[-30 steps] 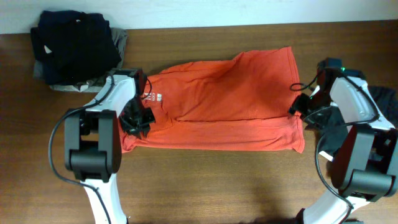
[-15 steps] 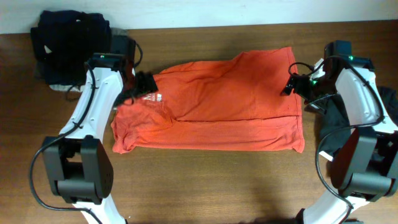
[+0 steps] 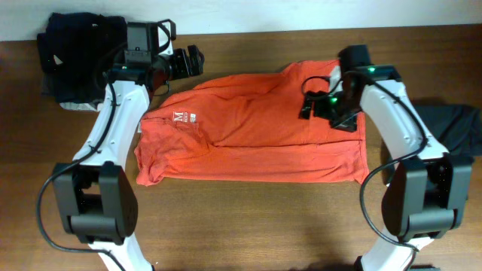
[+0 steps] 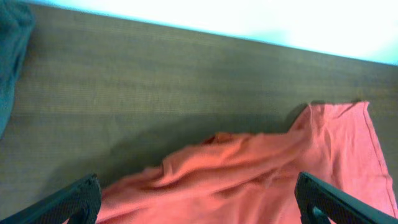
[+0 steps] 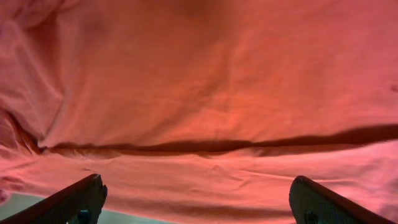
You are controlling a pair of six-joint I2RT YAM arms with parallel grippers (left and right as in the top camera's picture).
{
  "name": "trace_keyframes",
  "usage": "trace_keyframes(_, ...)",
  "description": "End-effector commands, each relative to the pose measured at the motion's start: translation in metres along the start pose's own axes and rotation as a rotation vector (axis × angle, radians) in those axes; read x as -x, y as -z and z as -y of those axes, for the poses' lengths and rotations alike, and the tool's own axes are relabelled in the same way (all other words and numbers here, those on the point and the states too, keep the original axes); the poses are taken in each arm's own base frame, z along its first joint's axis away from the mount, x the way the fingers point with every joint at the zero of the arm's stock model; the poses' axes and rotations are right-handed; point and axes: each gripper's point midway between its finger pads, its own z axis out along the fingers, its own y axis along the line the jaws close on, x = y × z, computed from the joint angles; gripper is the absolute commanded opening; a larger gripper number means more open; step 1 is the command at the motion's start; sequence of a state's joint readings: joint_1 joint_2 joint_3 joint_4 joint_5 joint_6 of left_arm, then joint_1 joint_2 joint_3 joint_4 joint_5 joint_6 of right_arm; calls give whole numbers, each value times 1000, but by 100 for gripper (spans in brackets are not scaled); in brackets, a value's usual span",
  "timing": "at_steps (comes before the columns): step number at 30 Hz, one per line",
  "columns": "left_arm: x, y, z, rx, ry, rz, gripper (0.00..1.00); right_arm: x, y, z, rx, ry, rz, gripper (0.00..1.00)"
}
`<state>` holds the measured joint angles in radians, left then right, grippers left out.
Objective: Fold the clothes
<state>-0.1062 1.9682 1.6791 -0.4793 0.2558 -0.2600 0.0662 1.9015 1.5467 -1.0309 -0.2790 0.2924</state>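
your left gripper (image 3: 192,62) at upper left and right gripper (image 3: 312,105) above the red t-shirt (image 3: 256,128) both gape wide, empty.

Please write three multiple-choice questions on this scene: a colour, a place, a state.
1. The T-shirt is: A) blue B) red-orange C) white
2. The dark clothes pile lies: A) at the far left corner of the table B) on the T-shirt C) at the near edge
3. The left gripper and right gripper are: A) both shut B) both open C) one shut
Answers: 1 B, all views agree; 2 A, overhead shows it there; 3 B, each wrist view shows it spread wide.
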Motion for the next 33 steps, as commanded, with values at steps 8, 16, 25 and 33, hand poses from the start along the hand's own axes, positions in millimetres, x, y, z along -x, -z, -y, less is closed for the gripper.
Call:
trace_keyframes(8, 9, -56, -16, 32, -153, -127, 99, -7, -8, -22, -87, 107, 17, 98)
trace_keyframes(16, -32, -91, -21, 46, -134, -340, 99, -7, -8, -22, -86, 107, 17, 99)
trace_keyframes(25, -75, -111, 2, 24, -162, -454, 99, -7, -8, -22, -87, 108, 16, 99)
trace_keyframes(33, -92, -130, -12, 96, -181, -477, 99, -14, -13, -17, -96, 102, -10, 99)
